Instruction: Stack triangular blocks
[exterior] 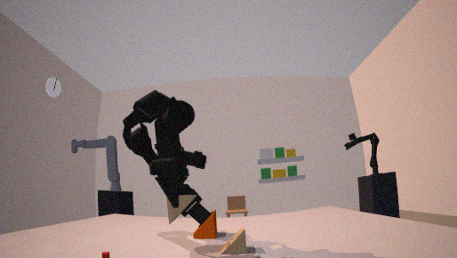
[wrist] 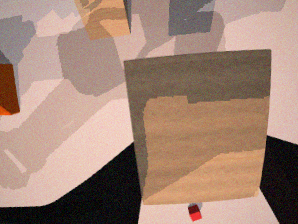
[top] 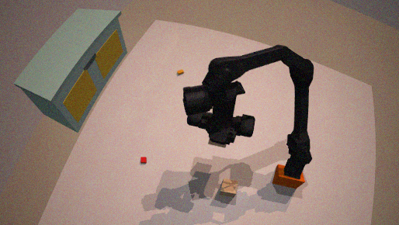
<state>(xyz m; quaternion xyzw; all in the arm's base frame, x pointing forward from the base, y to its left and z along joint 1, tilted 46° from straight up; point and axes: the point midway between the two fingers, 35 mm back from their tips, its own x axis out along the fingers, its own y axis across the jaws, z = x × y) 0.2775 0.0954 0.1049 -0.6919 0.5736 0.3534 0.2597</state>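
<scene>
End effector [exterior: 181, 205] clamps triangular block [wrist: 200, 129], airborne.

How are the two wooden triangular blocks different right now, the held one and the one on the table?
The held block hangs in the air, clamped in the tool; the table block rests on the table. The held block points a corner downward; the table block sits on a flat face, slope up. Both are tan wooden wedges.

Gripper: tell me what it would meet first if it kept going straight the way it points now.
Probably bare table. The gripper, shut on a triangular block, points down with nothing directly beneath; the other triangular block lies off to the side. Depth is unclear.
</scene>
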